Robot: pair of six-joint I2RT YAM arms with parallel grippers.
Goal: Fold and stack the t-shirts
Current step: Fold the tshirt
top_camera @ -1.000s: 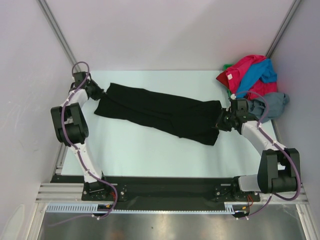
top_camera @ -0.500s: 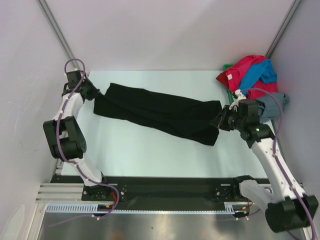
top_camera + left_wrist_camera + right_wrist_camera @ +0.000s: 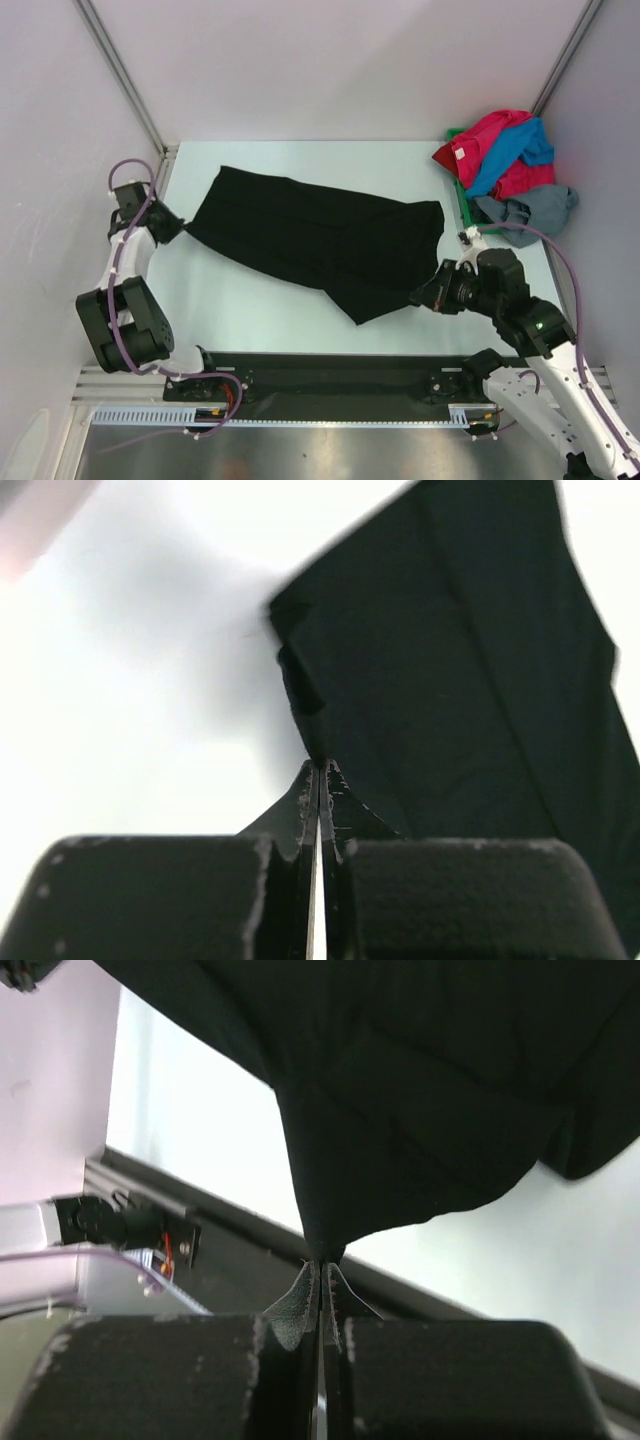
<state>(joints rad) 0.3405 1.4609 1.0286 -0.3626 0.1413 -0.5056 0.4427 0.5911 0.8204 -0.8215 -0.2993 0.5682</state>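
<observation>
White table (image 3: 300, 310), bare in front. Heap of red-pink, blue and grey t-shirts (image 3: 500, 150) in the far right corner. Black t-shirt (image 3: 320, 235) spread slantwise across the middle, strung between both arms. Left gripper (image 3: 172, 228) clenched on its left corner; right gripper (image 3: 425, 297) clenched on the near-right hem, cloth tented. Thin pinches only: risk of a corner slipping free under uneven pull, or of bunching instead of a clean fold.

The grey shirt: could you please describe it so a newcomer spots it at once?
On the table, find the far right corner, where shirts lie heaped. The grey shirt sits at the heap's near edge, the only dull one beside the red-pink shirt and blue shirt.
</observation>
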